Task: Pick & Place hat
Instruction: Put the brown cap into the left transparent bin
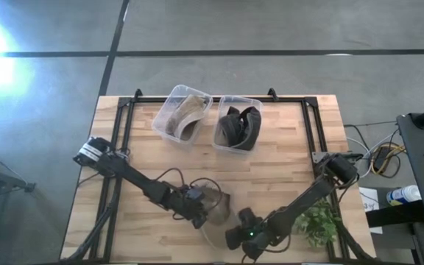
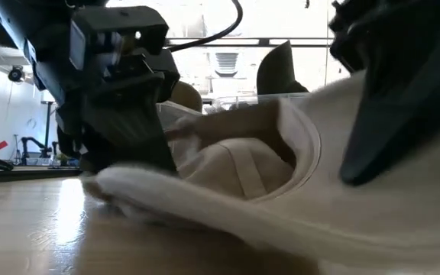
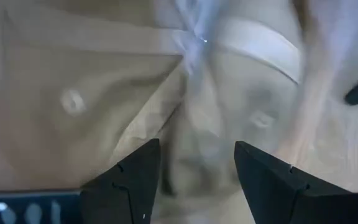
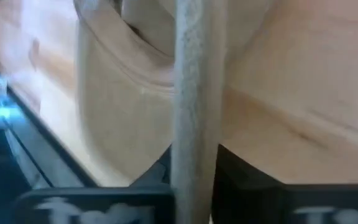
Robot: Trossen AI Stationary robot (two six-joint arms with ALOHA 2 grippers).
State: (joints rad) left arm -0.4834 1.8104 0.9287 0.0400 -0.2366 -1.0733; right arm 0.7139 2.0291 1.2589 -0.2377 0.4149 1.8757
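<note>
from above i see the beige hat (image 1: 213, 208) on the table (image 1: 285, 169) near its front edge, lying between my two grippers. the left gripper (image 1: 203, 215) sits right against the hat's crown, and the right gripper (image 1: 235, 234) is at the brim's edge. two clear bins (image 1: 174, 118) stand well beyond both tools, and a green plant (image 1: 319, 224) lies beside the right arm. at table level the hat (image 2: 281, 191) fills the frame, dark grippers on both sides. on the left wrist camera my fingers (image 3: 129, 180) are partly open, beige fabric (image 3: 104, 93) just ahead of them. on the right wrist camera the fingers (image 4: 247, 186) are pressed together, pinching the brim (image 4: 194, 112) edge-on.
</note>
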